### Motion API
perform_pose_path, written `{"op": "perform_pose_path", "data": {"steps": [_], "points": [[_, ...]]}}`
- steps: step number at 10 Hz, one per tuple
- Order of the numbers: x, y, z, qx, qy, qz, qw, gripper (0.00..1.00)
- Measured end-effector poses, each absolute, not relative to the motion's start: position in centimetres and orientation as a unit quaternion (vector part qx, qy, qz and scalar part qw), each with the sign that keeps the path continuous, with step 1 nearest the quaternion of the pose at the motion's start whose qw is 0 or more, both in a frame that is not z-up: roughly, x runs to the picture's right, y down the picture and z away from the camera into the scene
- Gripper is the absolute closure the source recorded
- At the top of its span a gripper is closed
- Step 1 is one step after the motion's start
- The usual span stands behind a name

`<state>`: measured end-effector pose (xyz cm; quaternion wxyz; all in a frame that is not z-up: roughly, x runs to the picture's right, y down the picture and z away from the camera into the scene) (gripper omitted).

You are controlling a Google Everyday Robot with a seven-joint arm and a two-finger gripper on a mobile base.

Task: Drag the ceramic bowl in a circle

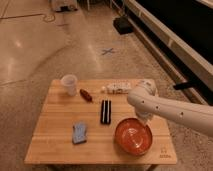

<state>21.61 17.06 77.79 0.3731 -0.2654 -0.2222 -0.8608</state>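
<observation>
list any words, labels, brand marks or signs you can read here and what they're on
Nothing here reads as text.
Small dark mark on the light wooden table, at its near right corner: too blurred to read.
White packet at the table's far edge: any print too small to read.
Blue X mark on the floor: a sign, no letters.
The gripper sits at the orange ceramic bowl's far rim; no markings.

- Shiny speckled floor point(40, 45) with a blue X mark point(107, 51).
- Light wooden table point(55, 135).
- Dark ledge point(170, 45) along the right side.
- The gripper point(144, 120) is over the table's right part.
</observation>
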Motion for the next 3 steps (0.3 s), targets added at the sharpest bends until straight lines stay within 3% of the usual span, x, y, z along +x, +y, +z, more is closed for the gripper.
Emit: {"op": "perform_pose_path", "data": {"steps": [1,3], "points": [[21.90,17.59,77.14,-0.268,-0.223,-0.861,0.370,0.43],[22.26,17.67,76.84,-0.269,-0.224,-0.864,0.361,0.39]]}}
